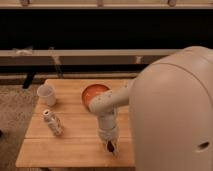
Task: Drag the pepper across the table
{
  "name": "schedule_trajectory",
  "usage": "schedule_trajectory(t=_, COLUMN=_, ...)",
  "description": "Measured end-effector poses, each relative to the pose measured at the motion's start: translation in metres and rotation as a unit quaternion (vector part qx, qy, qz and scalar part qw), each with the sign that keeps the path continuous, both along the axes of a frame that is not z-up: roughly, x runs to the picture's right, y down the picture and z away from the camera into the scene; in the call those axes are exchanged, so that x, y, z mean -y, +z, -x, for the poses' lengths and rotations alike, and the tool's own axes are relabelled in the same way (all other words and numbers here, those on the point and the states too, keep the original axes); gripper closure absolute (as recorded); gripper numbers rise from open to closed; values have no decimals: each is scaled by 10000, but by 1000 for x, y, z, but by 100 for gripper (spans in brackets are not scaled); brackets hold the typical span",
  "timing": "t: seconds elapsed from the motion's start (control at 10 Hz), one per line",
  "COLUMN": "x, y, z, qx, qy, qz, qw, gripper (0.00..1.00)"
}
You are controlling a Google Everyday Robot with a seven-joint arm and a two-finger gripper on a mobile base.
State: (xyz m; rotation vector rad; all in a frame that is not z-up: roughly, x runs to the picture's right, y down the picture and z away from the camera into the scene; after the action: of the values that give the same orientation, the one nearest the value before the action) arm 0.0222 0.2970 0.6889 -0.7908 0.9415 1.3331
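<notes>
Pincer sits low at the near edge of the table, pointing straight down from my white forearm, its tip a little above the plank surface. My fingers are partly spread; they read as a dark tip. Pepper: a small dark red glossy bit, right at the pincer tip, seemingly between or just under the fingers, above the wood close to the near edge; contact looks likely, but I cannot confirm a grip. Orange bowl: round, beyond the pincer toward the far side of the table, partly covered by my arm joint, well apart from the pepper. White cup: upright, far off to the side of the pincer and farther back, near the far corner of the tabletop. Small bottle: pale with a patterned wrap, standing upright on the planks, off to the same side as the cup but nearer, roughly halfway between cup and the pincer's row. My large white body shell fills the view on the opposite side of the pincer, hiding that end of the table. Behind the table, beyond everything, runs a long pale horizontal rail against a dark background. Carpeted floor shows past the table's cup-side end.
</notes>
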Motion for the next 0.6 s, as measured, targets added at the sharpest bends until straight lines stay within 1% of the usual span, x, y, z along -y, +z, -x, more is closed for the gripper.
schedule_trajectory(t=0.1, x=-3, y=-7, z=4, qx=128, qy=-79, qz=-8, qw=9999, gripper=56)
schedule_trajectory(t=0.2, x=-8, y=-16, z=9, qx=289, qy=-186, qz=-9, qw=9994, gripper=44)
schedule_trajectory(t=0.4, x=-17, y=-29, z=15, qx=512, qy=-353, qz=16, qw=9981, gripper=25)
schedule_trajectory(t=0.5, x=-21, y=-33, z=17, qx=593, qy=-412, qz=31, qw=9974, gripper=21)
schedule_trajectory(t=0.6, x=-24, y=-39, z=20, qx=700, qy=-479, qz=43, qw=9964, gripper=20)
